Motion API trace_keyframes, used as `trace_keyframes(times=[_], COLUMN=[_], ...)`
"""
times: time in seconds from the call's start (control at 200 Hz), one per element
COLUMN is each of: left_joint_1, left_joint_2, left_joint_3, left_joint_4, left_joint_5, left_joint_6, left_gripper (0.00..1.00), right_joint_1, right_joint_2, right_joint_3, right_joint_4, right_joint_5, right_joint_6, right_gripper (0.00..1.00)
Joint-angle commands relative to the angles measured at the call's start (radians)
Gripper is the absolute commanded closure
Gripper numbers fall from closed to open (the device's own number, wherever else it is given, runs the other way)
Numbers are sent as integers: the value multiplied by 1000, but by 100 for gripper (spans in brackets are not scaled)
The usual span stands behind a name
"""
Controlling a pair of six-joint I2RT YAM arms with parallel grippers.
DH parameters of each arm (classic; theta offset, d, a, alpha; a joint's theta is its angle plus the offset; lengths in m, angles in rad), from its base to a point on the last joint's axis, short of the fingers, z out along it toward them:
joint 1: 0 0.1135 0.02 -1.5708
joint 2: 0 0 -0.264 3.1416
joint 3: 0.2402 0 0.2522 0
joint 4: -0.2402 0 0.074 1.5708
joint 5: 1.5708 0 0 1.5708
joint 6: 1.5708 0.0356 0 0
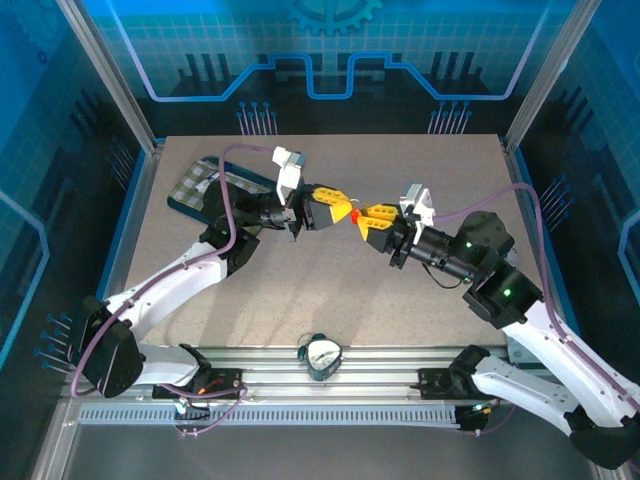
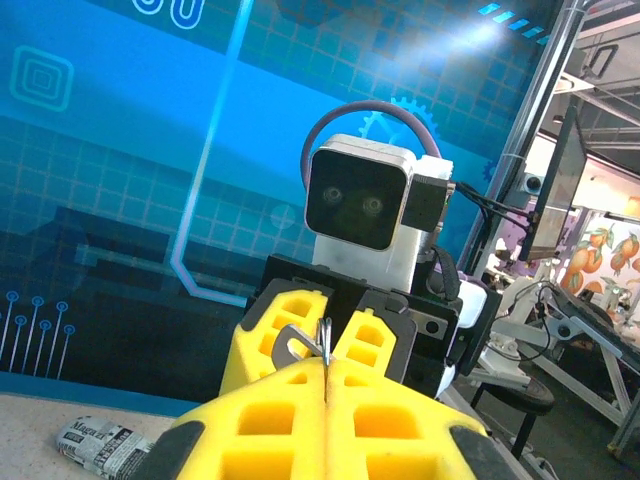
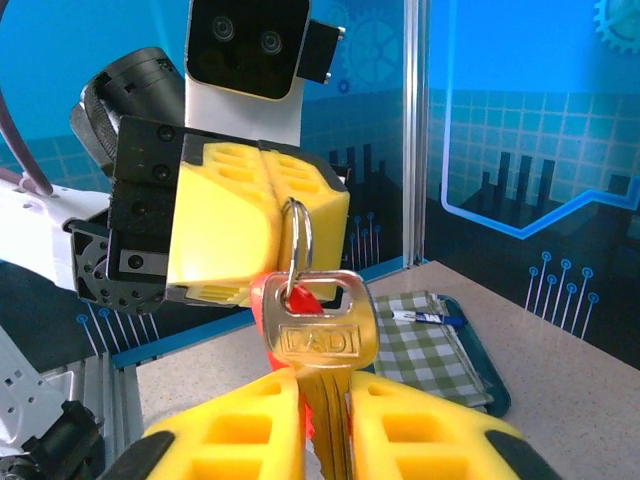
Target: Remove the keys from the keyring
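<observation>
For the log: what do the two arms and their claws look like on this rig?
The left arm and right arm have white shells with black joints, and a purple cable loops along each. The left claw and right claw have blocky yellow fingers with rectangular pockets on black mounts, each topped by a white camera box. Green lights glow on the right arm.

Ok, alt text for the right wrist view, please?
The right gripper pinches the blade of a brass-coloured key, its head threaded on the keyring, a metal loop with a red tag. The loop runs up into the shut left gripper facing it; a checked cloth lies behind, right.
</observation>
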Motion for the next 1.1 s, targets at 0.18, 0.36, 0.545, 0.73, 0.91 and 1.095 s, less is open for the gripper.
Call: trace_keyframes(times=[0.18,0.36,0.545,0.73,0.91,1.095], left_joint_1=[-25,-24,-24,-27,-60,-87], left_joint_2=[-30,-38,-39,-79,-131,-156], left_joint_3=[4,-5,-8,-1,27,33], left_joint_4=[-31,-44,-46,-181,-433,-540], left_joint_5=[49,46,44,13,-56,-115], left_joint_6=[41,52,57,167,372,471], left_gripper=[100,100,100,100,100,100], right_joint_1=[-5,-3,0,3,15,20], right_joint_2=[19,1,-3,-1,18,40], right_joint_3=[53,47,54,61,92,113], right_joint_4=[-2,-11,-16,-49,-119,-149], right_joint_5=[-16,6,22,68,191,249], right_joint_6=[-20,-28,-35,-57,-83,-87], right_gripper=[83,81,98,100,100,100])
